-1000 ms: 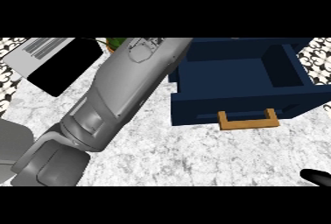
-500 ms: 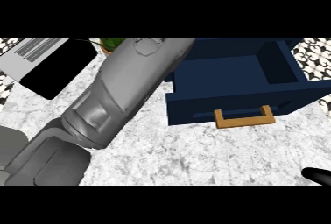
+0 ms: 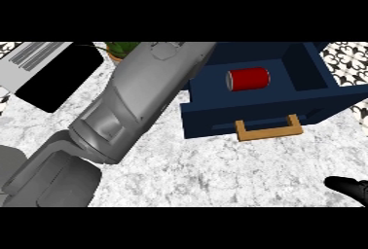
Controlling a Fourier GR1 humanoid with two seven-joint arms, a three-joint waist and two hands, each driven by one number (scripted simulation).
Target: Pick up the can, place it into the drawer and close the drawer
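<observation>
The red can [image 3: 248,79] lay on its side inside the open navy drawer [image 3: 215,116], its long axis running across the drawer, parallel to the front panel, with its pale ends facing left and right. It sat near the middle of the compartment, and nothing else was visible in there. The wooden handle [image 3: 268,131] stood out from the drawer's front panel, over the marble counter [image 3: 187,170]. A grey forearm [image 3: 137,107] stretched past the drawer's left side; the left hand was out of view. Well below the drawer's right corner, only part of the black right hand [image 3: 350,187] showed, so its state could not be told.
</observation>
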